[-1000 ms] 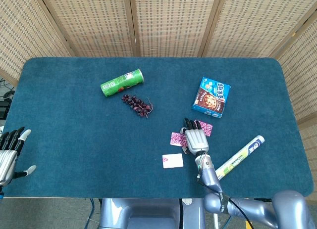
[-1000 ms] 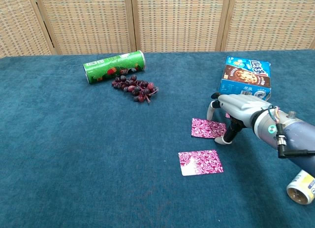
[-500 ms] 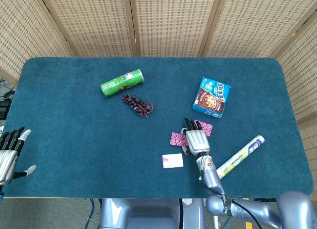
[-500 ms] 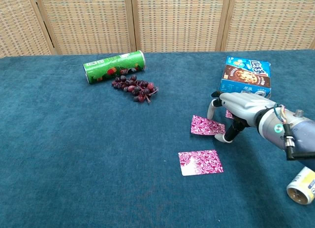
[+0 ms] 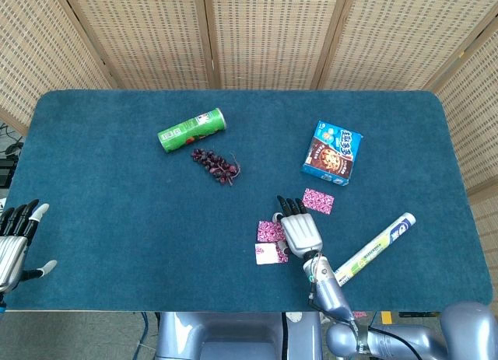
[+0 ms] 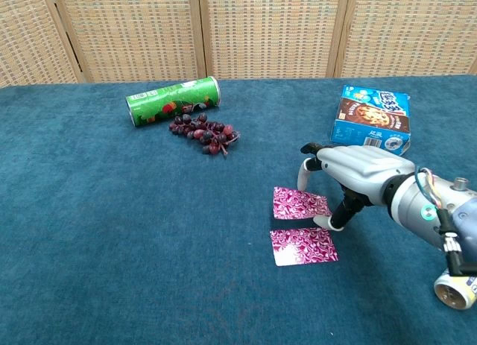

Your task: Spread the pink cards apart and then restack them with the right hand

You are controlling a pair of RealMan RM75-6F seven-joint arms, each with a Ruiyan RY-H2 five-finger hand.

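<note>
Right hand (image 6: 350, 173) pinches 1 pink card (image 6: 299, 205) beside the near card (image 6: 302, 245); restacking underway, next lay it on top.

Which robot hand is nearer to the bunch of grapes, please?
The right. The right robot hand sits over the pink cards, down-table and rightward of the grapes; the left robot hand hangs off the table's far left edge.

We note the left robot hand (image 5: 14, 242) cut by the head view's 9 o'clock edge. The right robot hand (image 6: 356, 170) hides part of one pink card (image 6: 299, 204); finger contact cannot be confirmed.
</note>
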